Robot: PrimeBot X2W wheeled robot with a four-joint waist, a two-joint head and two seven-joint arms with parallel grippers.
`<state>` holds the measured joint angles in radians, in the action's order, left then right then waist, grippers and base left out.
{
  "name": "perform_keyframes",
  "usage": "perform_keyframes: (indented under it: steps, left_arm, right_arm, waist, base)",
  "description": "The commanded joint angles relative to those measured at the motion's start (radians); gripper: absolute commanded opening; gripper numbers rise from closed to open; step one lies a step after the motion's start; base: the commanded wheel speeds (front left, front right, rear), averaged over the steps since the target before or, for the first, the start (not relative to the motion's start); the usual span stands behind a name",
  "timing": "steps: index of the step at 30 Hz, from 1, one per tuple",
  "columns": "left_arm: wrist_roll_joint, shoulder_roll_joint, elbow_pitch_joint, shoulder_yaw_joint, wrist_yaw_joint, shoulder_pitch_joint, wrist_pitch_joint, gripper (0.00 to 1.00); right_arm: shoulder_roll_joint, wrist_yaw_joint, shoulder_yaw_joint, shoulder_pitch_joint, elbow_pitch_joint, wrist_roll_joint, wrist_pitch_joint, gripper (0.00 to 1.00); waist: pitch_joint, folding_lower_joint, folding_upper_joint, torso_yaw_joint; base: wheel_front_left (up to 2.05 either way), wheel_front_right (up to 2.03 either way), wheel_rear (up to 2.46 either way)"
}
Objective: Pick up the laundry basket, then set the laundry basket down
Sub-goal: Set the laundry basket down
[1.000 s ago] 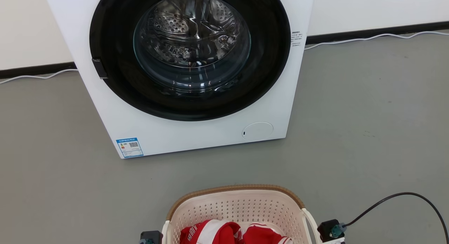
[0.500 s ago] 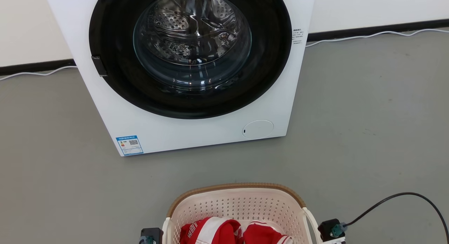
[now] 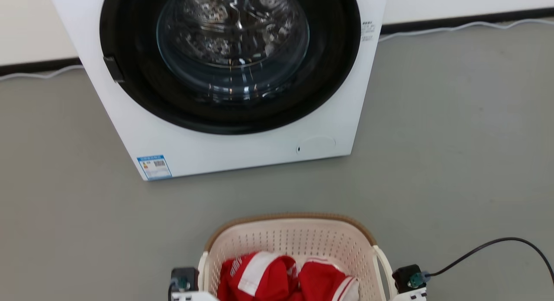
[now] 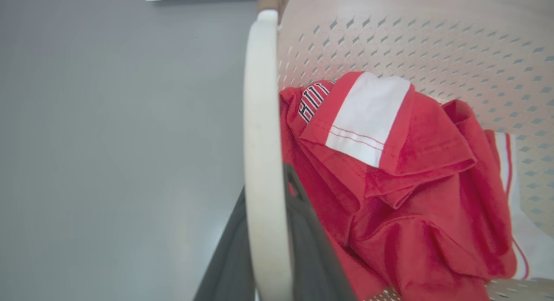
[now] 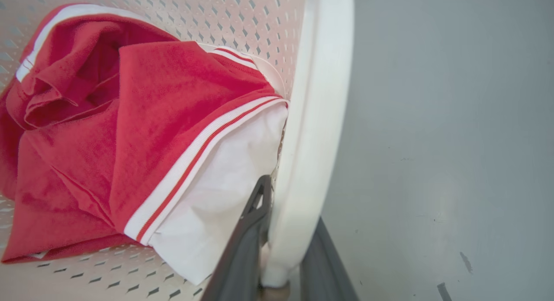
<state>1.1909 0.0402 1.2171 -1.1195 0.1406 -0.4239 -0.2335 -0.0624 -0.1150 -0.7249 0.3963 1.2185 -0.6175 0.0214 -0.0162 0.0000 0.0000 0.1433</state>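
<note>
My left gripper [image 4: 265, 192] is clamped on the laundry basket's left side handle [image 4: 259, 119]. In the left wrist view one dark finger sits on the outside of the white bar and the other on the inside, against the clothes. My right gripper [image 5: 292, 201] is the same on the right side handle [image 5: 320, 97], with its two fingers pinching the base of the bar from either side.

Inside both grips lies a crumpled red and white garment [image 3: 268, 275], heaped on the basket floor. Its white panel and striped trim press against the wall beside my right fingers.

The laundry basket [image 3: 294, 240] sits at 6 o'clock in the head view, centred between my two wrists. It is cream with perforated walls, and its brown woven-look rim [image 3: 294, 216] curves across the far edge. I cannot tell whether its bottom touches the grey floor [image 3: 454, 140] or hangs just above it.

A black cable [image 3: 497, 242] arcs from my right wrist toward 3 o'clock.

At 12 o'clock from the basket, well apart across bare floor, stands a white front-loading washing machine [image 3: 242, 149]. Its round glass door [image 3: 233, 32] is ringed in black and shows the steel drum behind. There is a blue label [image 3: 154, 166] at the 7 o'clock corner of its front. A pale cord [image 3: 454, 27] runs along the wall base behind it.
</note>
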Motion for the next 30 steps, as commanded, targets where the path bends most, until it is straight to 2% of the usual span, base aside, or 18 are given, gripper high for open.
perform_keyframes:
  steps: [1,13,19,24,30]
  left_arm:
    - [0.007,0.01,-0.008,0.018,0.004,-0.081,-0.02,0.0]
    - [-0.061,0.024,-0.003,0.091,0.022,-0.305,-0.028,0.0]
    - [-0.142,0.045,-0.032,0.162,0.057,-0.399,-0.028,0.0]
    - [-0.213,0.053,-0.07,0.228,0.107,-0.476,-0.028,0.0]
    - [-0.295,0.072,-0.104,0.302,0.118,-0.541,-0.028,0.0]
  right_arm:
    - [0.012,-0.016,-0.025,0.046,-0.03,0.002,-0.038,0.0]
    - [0.012,-0.016,0.02,0.223,-0.022,0.001,-0.19,0.0]
    - [0.012,-0.016,0.051,0.343,0.006,0.003,-0.246,0.0]
    - [0.012,-0.016,0.079,0.445,0.029,0.025,-0.275,0.0]
    - [0.012,-0.016,0.136,0.565,0.041,0.065,-0.282,0.0]
  waist:
    - [-0.032,0.0,0.0,-0.003]
    - [-0.267,0.0,0.0,-0.021]
    - [-0.425,0.0,0.0,-0.029]
    - [-0.555,0.0,0.0,-0.04]
    - [-0.697,0.0,0.0,-0.057]
  base:
    - [0.0,0.0,0.0]
    - [0.0,0.0,0.0]
    - [0.0,0.0,0.0]
    - [0.0,0.0,0.0]
    - [0.0,0.0,0.0]
